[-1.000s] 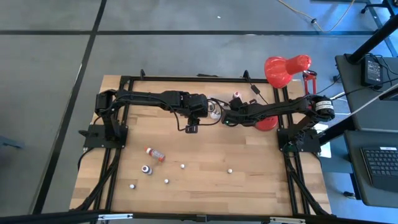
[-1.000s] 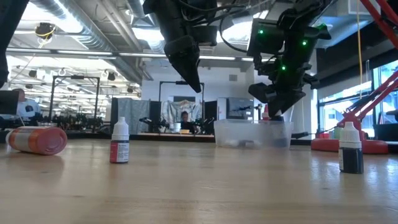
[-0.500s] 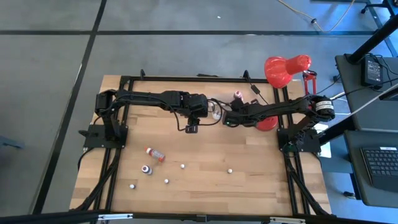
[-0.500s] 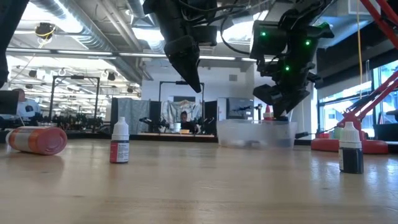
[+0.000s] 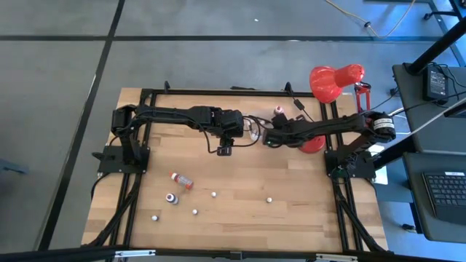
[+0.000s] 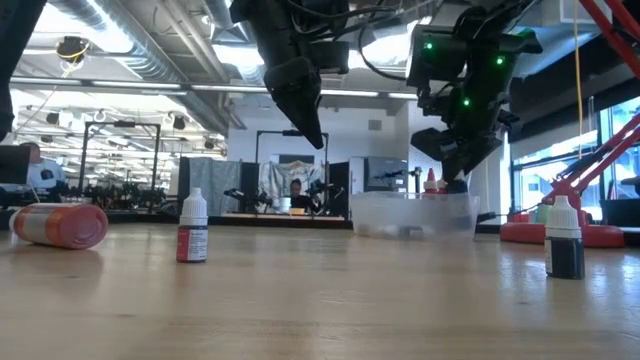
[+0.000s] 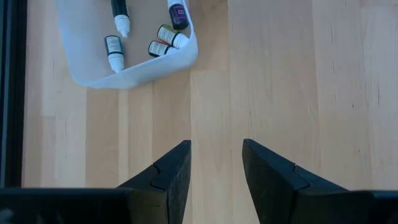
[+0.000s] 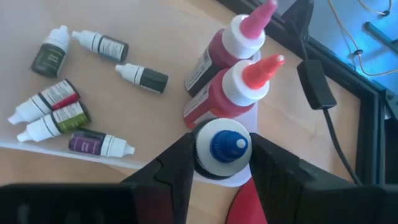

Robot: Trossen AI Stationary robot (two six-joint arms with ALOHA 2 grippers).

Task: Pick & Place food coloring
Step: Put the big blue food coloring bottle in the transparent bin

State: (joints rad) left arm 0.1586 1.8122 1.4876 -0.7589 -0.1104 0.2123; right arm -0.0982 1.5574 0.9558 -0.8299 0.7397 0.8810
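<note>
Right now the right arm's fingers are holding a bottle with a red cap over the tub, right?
Not quite: the cap is blue. The right wrist view shows the right fingers shut on a bottle with a blue cap, above the tub.

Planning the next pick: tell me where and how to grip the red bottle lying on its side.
Take the red bottle across the middle of its round body, straight down from above, fingers square to its long axis. It lies diagonally on the table, so a side push would likely roll it. The left pincer is open.
</note>
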